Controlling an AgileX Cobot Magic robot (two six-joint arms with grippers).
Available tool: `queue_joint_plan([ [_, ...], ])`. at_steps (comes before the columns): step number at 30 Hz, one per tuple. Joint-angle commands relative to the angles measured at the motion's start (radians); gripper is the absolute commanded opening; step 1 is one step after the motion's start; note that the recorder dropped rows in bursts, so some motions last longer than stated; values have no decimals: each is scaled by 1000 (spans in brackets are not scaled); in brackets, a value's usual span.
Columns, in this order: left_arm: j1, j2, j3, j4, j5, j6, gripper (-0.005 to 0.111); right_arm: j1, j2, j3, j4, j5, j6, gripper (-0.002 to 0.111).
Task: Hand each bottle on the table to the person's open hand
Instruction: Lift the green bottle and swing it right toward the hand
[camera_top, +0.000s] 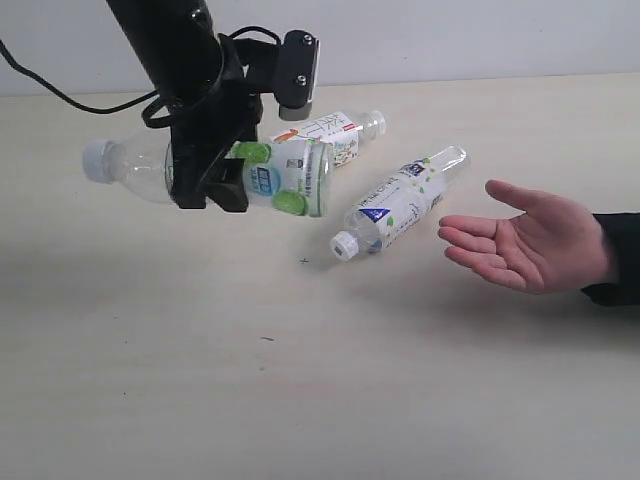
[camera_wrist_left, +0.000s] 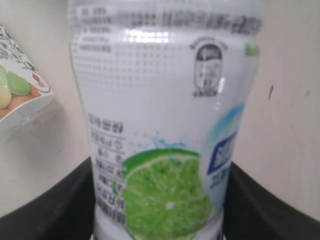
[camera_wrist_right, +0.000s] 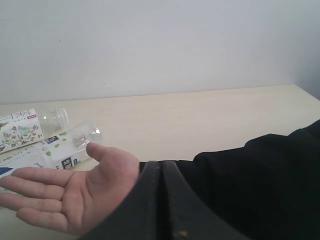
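Observation:
My left gripper (camera_top: 215, 190) is shut on a clear bottle with a lime label (camera_top: 270, 178), held sideways above the table (camera_top: 300, 380), white cap (camera_top: 97, 160) pointing left. In the left wrist view that lime-label bottle (camera_wrist_left: 165, 125) fills the frame between the black fingers (camera_wrist_left: 55, 205). Two more bottles lie on the table: one with a floral label (camera_top: 335, 130) behind the held one, one with a blue-and-green label (camera_top: 395, 205) to its right. The person's open hand (camera_top: 525, 240) waits palm up at the right. My right gripper (camera_wrist_right: 162, 172) is shut and empty, on the near side of the hand (camera_wrist_right: 70, 192). No pinkish bottle shows.
A black-sleeved forearm (camera_wrist_right: 250, 185) extends from the hand toward the right edge. A white wall (camera_top: 450, 35) runs behind the table's far edge. A black cable (camera_top: 60, 90) trails off left from my left arm.

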Motion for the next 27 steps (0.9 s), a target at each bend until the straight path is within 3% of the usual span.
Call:
queue_joint_plan([
  [1,-51,-36,1,9,8,-150,0,-3,-4,5,0,-6,-4,0],
  [11,-136,-92,1,9,-79,-673,0,-3,-4,5,0,-6,-4,0],
  [19,-165,-94,1,-32,-154,-999,0,-3,-4,5,0,-6,-4,0],
  [25,-165,-94,1,-307,-298,-1217,0,-3,-4,5,0,-6,-4,0],
  [26,-165,-92,1,-466,-353,-1227,0,-3,-4,5,0,-6,-4,0],
  [27,-165,-92,1,-528,-373,-1227,0,-3,-4,5,0,-6,-4,0],
])
